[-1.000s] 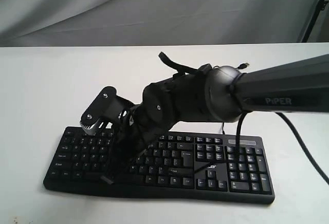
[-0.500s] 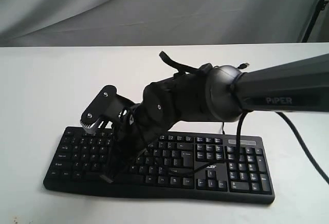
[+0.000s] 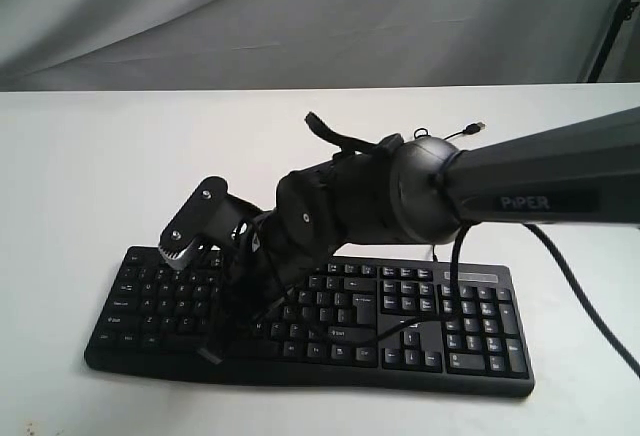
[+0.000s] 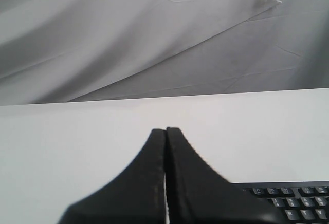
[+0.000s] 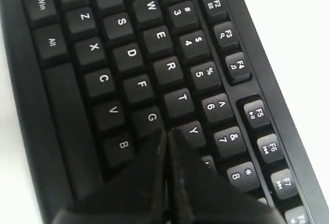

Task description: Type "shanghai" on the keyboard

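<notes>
The black keyboard [image 3: 470, 328] lies on the white table, its acer logo by the number pad. My right arm reaches across it from the right. My right gripper [image 3: 213, 350] points down over the letter keys, shut with nothing in it. In the right wrist view the keyboard [image 5: 121, 59] fills the frame, and the right gripper [image 5: 167, 131] has its tips between the G and Y keys, hiding the key beneath. My left gripper [image 4: 165, 130] is shut and empty above bare table, with a corner of the keyboard [image 4: 303, 203] beside it. It does not show in the exterior view.
A thin black cable [image 3: 398, 329] lies looped across the keys near the logo. A small USB plug [image 3: 479, 126] rests on the table behind the arm. A thick black arm cable [image 3: 575, 281] hangs at the right. Grey cloth [image 3: 300, 16] backs the table.
The right arm has dipped and shifted slightly left, its fingertips still over the letter keys. The thin cable on the keys has shifted with it.
</notes>
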{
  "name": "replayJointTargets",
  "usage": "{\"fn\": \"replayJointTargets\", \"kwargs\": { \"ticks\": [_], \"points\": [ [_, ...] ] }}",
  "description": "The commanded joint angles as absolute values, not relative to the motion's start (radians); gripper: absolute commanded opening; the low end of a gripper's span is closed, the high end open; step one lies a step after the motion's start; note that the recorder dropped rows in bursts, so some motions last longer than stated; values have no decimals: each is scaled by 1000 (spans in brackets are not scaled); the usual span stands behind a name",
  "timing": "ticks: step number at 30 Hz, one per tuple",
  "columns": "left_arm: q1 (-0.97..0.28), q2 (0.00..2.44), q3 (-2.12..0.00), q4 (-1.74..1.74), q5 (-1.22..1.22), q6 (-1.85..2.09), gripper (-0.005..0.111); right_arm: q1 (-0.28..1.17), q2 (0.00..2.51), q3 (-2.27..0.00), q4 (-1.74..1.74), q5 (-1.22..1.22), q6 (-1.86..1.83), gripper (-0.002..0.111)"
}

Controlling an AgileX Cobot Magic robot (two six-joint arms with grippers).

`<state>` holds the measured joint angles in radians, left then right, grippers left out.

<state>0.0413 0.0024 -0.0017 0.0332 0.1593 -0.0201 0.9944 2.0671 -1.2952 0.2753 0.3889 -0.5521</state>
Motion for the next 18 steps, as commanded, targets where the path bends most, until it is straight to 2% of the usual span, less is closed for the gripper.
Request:
{"fn": "replayJointTargets", "kwargs": {
  "ticks": [1, 18],
  "points": [
    [35, 0, 0, 31, 154, -23, 0, 990, 2066, -1287, 275, 378, -553, 0],
    [35, 0, 0, 31, 154, -23, 0, 990, 2084, -1287, 280, 376, -553, 0]
  ]
}}
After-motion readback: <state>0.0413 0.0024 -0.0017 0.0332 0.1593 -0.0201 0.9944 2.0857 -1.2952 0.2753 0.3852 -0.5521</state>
